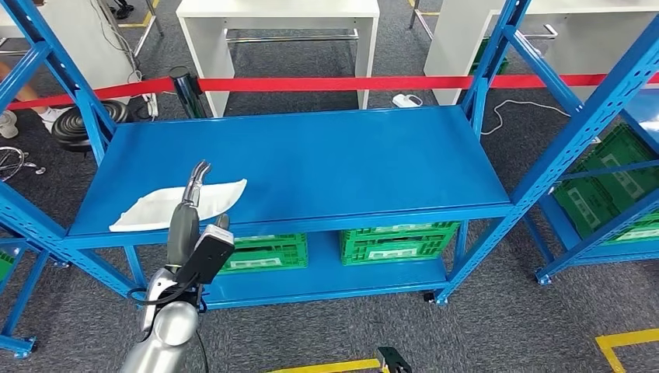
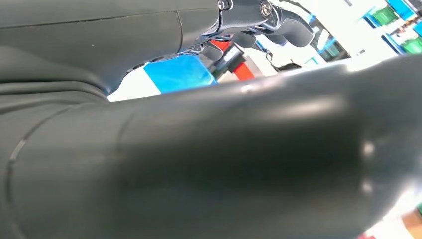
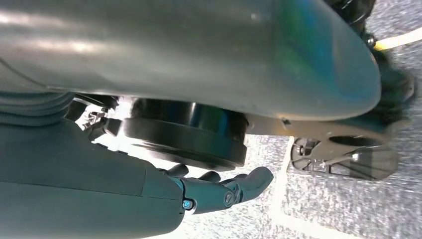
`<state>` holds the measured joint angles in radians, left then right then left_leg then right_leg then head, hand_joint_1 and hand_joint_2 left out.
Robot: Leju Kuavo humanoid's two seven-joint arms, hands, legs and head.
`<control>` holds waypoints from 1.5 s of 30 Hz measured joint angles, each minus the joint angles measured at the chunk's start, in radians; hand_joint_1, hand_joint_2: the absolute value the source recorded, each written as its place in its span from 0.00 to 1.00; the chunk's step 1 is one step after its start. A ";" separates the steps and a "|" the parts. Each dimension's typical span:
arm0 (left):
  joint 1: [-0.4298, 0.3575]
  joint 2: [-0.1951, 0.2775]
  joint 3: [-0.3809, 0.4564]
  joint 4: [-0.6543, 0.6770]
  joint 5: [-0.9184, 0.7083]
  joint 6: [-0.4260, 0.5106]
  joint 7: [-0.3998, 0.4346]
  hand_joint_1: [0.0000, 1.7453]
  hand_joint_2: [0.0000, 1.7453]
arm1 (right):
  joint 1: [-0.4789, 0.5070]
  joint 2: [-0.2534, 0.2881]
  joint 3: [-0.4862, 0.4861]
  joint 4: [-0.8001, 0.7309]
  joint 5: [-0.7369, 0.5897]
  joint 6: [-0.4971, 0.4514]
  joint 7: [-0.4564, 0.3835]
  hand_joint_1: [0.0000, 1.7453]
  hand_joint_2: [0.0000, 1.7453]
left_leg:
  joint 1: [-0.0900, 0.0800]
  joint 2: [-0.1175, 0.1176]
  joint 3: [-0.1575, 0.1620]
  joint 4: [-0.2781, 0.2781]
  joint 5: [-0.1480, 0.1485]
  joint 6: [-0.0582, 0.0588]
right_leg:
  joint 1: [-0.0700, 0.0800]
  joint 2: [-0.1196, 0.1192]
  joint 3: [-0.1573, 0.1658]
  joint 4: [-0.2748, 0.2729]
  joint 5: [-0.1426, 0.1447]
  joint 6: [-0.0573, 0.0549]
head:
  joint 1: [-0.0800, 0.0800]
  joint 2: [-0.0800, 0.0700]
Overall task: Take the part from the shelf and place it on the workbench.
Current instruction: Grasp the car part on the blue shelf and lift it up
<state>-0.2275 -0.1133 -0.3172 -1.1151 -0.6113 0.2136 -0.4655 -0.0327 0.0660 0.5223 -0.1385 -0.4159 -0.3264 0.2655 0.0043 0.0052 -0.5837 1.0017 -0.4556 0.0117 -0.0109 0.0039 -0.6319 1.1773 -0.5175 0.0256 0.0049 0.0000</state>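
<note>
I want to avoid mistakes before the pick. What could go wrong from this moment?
1. The white part lies flat and thin on the blue shelf, near its front edge. The left robot hand may slide over it or push it off instead of lifting it.
2. The shelf upright stands close on the left; a wide arm swing could strike it.
</note>
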 joint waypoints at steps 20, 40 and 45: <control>-0.256 -0.041 -0.024 0.256 -0.385 0.343 0.038 0.00 1.00 | -0.007 0.007 0.028 0.000 0.024 0.023 -0.002 0.00 0.00 | 0.001 -0.004 -0.029 -0.004 0.044 -0.037 | 0.015 0.000 0.081 -0.169 0.024 -0.043 | 0.000 0.000; -0.591 -0.127 -0.038 0.708 -0.249 0.059 0.017 0.00 1.00 | -0.016 0.005 0.055 0.000 0.022 0.027 0.000 0.00 0.00 | -0.001 -0.005 -0.040 0.000 0.046 -0.034 | 0.013 0.001 0.072 -0.169 0.028 -0.036 | 0.000 0.000; -0.596 -0.124 -0.039 0.754 -0.266 0.028 0.074 0.00 1.00 | -0.017 0.005 0.055 0.000 0.017 0.024 0.000 0.00 0.00 | -0.001 -0.005 -0.040 0.000 0.046 -0.034 | 0.013 0.001 0.072 -0.169 0.028 -0.036 | 0.000 0.000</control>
<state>-0.8238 -0.2372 -0.3557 -0.3612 -0.8769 0.2416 -0.3913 -0.0494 0.0713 0.5772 -0.1385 -0.3993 -0.3021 0.2659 0.0029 0.0004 -0.6241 1.0019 -0.4092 -0.0225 0.0019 0.0047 -0.5601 1.0086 -0.4894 -0.0107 0.0049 0.0000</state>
